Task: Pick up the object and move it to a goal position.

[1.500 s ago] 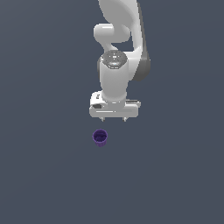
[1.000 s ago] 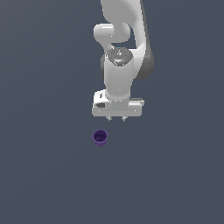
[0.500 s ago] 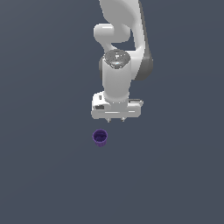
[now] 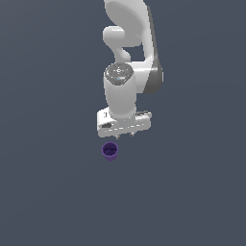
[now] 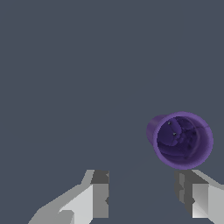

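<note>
The dark purple cup (image 4: 110, 151) stands upright on the grey floor, mouth up. The white arm's gripper (image 4: 124, 135) hangs just above and behind it, slightly toward the exterior view's right, not touching it. In the wrist view the cup (image 5: 180, 140) lies beyond one fingertip, outside the gap. The gripper (image 5: 141, 191) is open and empty, with its two fingers (image 5: 99, 192) only partly apart.
A flat dark grey floor (image 4: 53, 192) surrounds the cup. The white arm (image 4: 129, 53) rises behind the gripper. No other object shows.
The gripper has shifted toward the exterior view's left and a little lower, closer to the cup. The cup has not moved.
</note>
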Controlling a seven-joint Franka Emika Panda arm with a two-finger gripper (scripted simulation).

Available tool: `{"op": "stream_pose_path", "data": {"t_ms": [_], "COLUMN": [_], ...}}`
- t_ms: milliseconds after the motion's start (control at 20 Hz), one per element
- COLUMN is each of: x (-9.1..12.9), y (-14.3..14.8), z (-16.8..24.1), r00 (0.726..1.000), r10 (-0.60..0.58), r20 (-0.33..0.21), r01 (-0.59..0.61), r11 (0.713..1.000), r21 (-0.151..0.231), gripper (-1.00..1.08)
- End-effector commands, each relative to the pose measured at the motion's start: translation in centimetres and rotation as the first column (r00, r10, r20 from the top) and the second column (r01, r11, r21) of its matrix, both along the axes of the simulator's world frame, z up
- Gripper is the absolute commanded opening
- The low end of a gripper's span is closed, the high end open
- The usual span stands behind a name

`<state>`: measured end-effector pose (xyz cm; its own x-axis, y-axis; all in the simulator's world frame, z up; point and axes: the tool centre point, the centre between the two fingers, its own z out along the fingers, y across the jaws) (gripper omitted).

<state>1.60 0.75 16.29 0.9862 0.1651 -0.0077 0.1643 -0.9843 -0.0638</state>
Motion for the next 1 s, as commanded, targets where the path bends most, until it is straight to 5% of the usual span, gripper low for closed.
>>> {"op": "stream_pose_path", "data": {"t_ms": [0,450,950], "x": [0.2,1.1,2.0], "y": [-0.4,-1.7,-3.3], "z": [-0.5,-2.3,-4.1], "r00": [0.999,0.978,0.927], "r10": [0.045,0.206,0.369], "r20": [-0.003,0.008,0.062], "r01": [-0.045,-0.206,-0.374], "r11": [0.999,0.974,0.911], "r21": [0.018,0.092,0.174], "gripper": [0.28,0.28,0.28]}}
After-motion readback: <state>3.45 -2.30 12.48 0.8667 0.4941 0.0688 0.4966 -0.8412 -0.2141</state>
